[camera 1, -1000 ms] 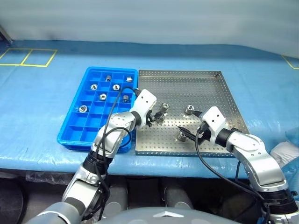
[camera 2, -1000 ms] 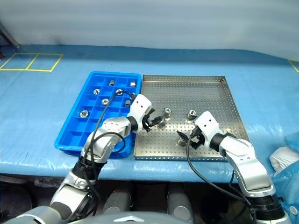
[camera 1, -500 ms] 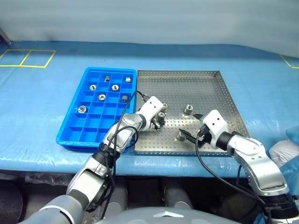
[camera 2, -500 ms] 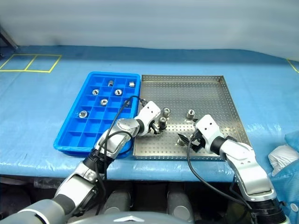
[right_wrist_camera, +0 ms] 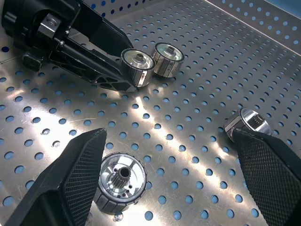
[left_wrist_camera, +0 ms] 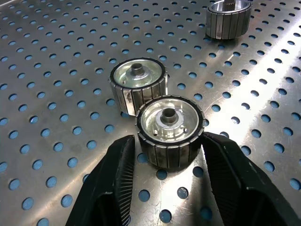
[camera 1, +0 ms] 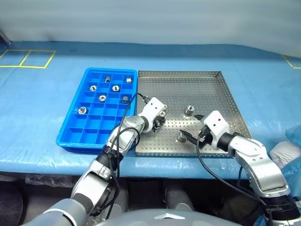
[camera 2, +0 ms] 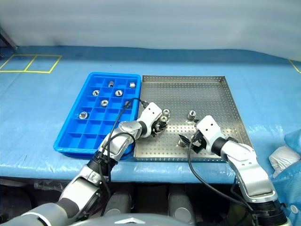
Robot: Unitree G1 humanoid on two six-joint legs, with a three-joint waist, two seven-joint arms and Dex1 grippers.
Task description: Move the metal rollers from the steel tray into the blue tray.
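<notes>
Metal rollers are lying in both trays: four are sitting on the perforated floor of the steel tray [camera 1: 221, 92], and seven are resting in separate compartments of the blue tray [camera 1: 77, 134] beside it. The left gripper [left_wrist_camera: 164, 188] is bracketing one roller [left_wrist_camera: 170, 130], its two black fingers standing at either side, close to its ribbed wall; whether they are already pressing it I cannot tell. A second roller [left_wrist_camera: 138, 83] is sitting just beside it, seemingly touching. The pickup step appears to be in hand; the next move is calling for a firm pinch, then a straight lift that avoids dragging that neighbour. The right gripper [right_wrist_camera: 174, 188] is hanging spread wide above another roller [right_wrist_camera: 121, 182], holding nothing.
</notes>
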